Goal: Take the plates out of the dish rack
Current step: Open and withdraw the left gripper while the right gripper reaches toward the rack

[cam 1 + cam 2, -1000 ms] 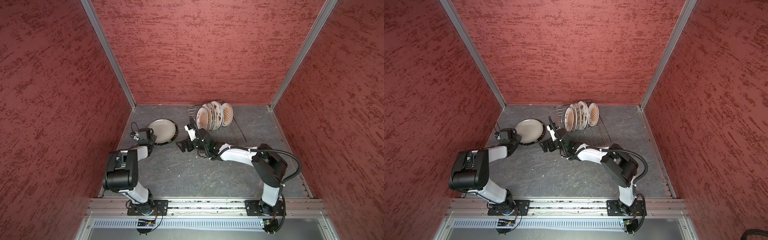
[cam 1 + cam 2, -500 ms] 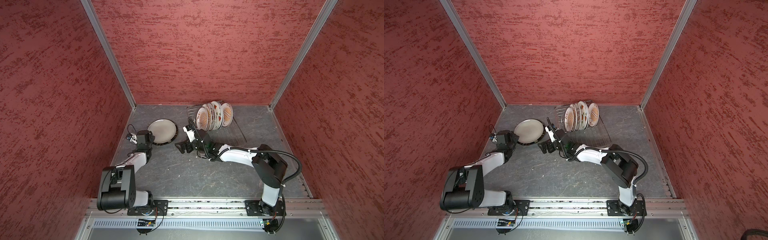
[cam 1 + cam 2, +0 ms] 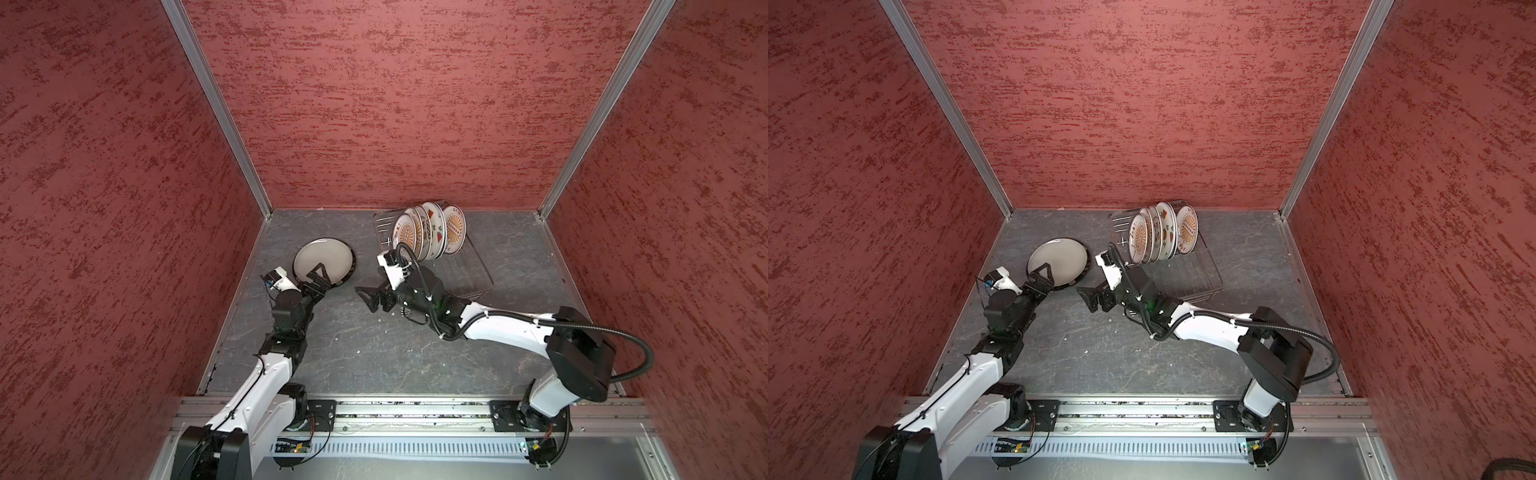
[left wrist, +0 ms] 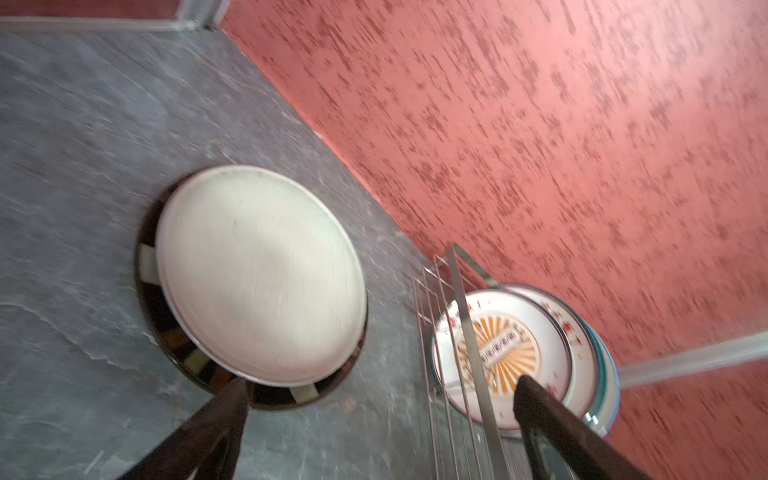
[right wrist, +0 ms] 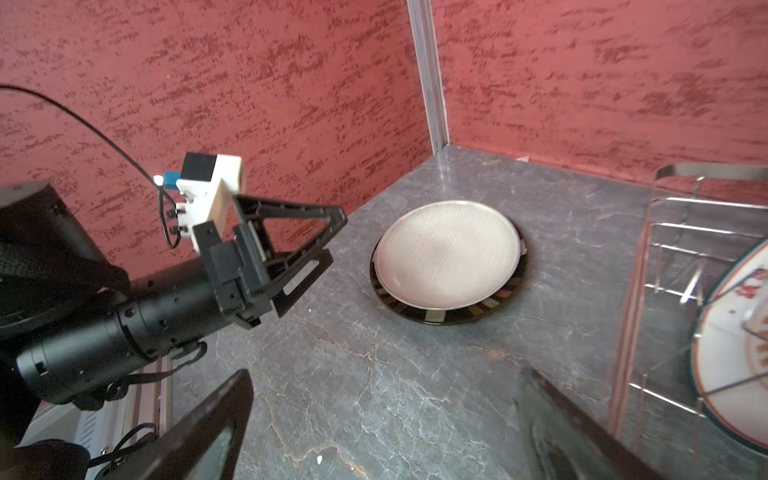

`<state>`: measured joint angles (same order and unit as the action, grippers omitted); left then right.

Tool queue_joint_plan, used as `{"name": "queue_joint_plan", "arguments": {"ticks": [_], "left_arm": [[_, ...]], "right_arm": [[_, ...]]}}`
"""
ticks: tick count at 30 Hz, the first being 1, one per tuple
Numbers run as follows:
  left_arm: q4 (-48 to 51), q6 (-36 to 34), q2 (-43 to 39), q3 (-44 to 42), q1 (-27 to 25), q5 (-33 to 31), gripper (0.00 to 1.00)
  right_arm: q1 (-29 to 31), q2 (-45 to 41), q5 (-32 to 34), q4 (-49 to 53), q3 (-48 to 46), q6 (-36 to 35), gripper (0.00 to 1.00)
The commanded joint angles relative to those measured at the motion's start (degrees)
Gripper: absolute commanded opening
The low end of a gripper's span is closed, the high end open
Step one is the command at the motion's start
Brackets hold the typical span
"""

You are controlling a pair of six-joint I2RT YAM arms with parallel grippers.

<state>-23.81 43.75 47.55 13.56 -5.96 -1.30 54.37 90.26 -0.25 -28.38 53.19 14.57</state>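
Left gripper of mine hangs empty with jaws spread, close to the edge of a white plate stacked on a dark-rimmed plate. My right gripper, equally wide and empty, faces that stack; patterned plates stand in the dish rack beside its wrist.

left gripper: jaws apart, empty, above the tabletop | white plate: flat on dark-rimmed striped plate | dish rack: orange-patterned plate on edge inside | right gripper: fingers wide apart, nothing between
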Motion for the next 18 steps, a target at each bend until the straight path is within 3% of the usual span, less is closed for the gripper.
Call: {"name": "queue_joint_plan", "arguments": {"ticks": [1,7,12,18], "left_arm": [[-5.80,-3.94,-3.58,-1.21,-1.13,10.21,0.99],[-14.14,-5.64,-6.09,-7.28,-4.63,20.74,0.99],[-20.19,-6.93,-4.47,-10.25,-8.40,23.26,1.00],[-18.86,-7.64,-1.23,-9.70,-11.69,24.88,1.00]], "right_arm": [[-1.02,-5.03,7.89,-6.87,-4.04,-0.41,0.99],[-8.06,-11.39,8.10,2.14,-5.23,3.82,0.99],[-15.49,-14.92,3.74,6.67,-5.80,6.91,0.99],[-20.53,-15.86,6.32,16.79,-1.16,4.63,0.99]]}}
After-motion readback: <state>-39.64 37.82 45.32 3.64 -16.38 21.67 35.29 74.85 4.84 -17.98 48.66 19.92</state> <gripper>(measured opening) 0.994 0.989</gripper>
